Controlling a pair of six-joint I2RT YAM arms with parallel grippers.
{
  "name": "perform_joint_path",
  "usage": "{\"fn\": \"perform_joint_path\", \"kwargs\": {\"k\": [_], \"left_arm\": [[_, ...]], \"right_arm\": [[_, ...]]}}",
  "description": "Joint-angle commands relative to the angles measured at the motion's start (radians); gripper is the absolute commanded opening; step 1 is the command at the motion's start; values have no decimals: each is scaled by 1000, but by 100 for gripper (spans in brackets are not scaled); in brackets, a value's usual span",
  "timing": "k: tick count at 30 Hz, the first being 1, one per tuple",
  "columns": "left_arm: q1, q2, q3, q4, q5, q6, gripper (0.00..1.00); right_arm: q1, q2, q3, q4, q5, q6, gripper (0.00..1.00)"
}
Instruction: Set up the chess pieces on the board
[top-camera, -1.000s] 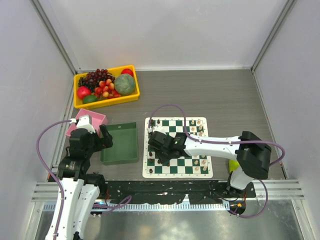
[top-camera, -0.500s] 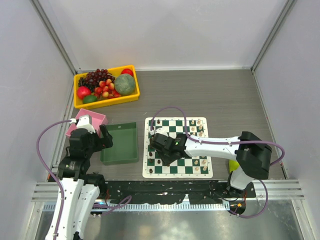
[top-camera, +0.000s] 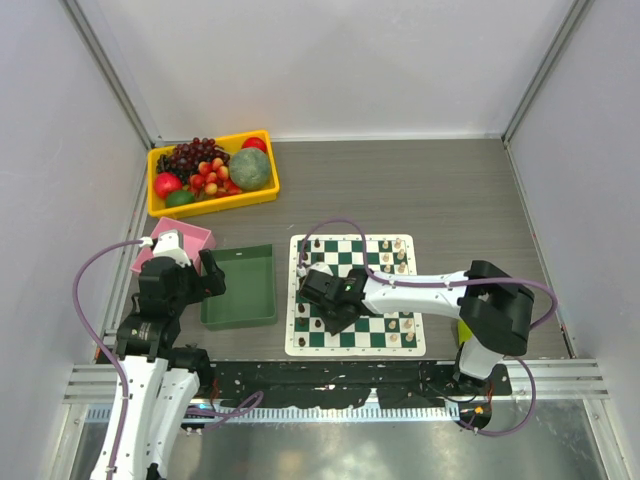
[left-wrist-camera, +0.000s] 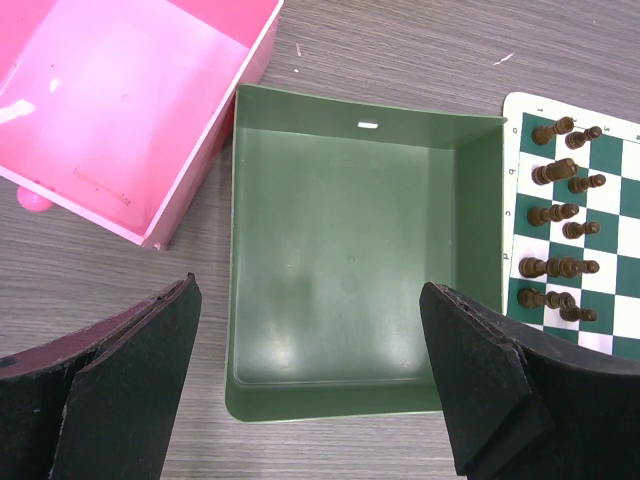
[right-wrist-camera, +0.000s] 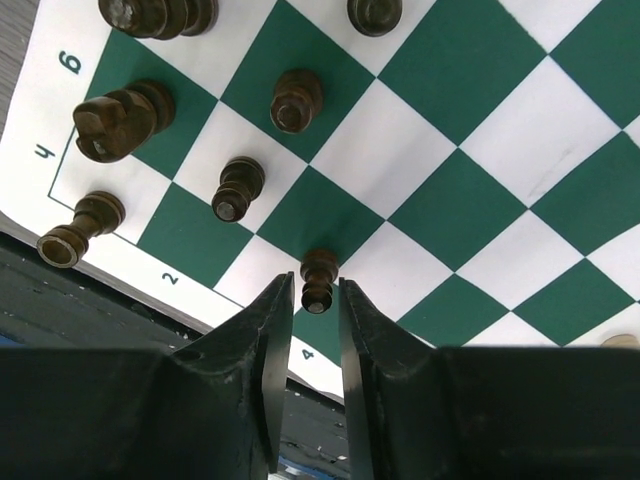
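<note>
The board (top-camera: 352, 347) lies right of centre, dark chess pieces (top-camera: 303, 312) along its left edge and cream pieces (top-camera: 402, 322) along its right. My right gripper (top-camera: 324, 310) is low over the board's near-left part. In the right wrist view the gripper (right-wrist-camera: 315, 285) has its fingers nearly together around a dark pawn (right-wrist-camera: 319, 270), over the board (right-wrist-camera: 450, 130) by the rank-4 mark. Several other dark pieces (right-wrist-camera: 237, 188) stand close by. My left gripper (left-wrist-camera: 310, 370) is wide open and empty above the green tray (left-wrist-camera: 340, 400); the dark pieces (left-wrist-camera: 553, 268) show at the right.
A pink box (top-camera: 185, 238) sits left of the green tray (top-camera: 240, 318). A yellow bin (top-camera: 157, 208) of fruit stands at the back left. A yellow-green object (top-camera: 466, 328) lies by the right arm's base. Grey walls close in both sides.
My right gripper has shifted slightly toward the board's near edge and a little right, and has come down. The left arm has not moved.
</note>
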Motion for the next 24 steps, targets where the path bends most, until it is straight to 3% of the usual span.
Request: {"fn": "perform_joint_path", "kwargs": {"k": [1,8,24], "left_arm": [[1,2,4,29,5,-2,99],[3,2,4,29,5,-3,99],[3,-1,5,27,7,-2,99]], "right_arm": [[4,8,36,-13,-15,-12,29],[6,-25,36,-10,-27,-21,12],[90,25,118,29,-50,-96,10]]}}
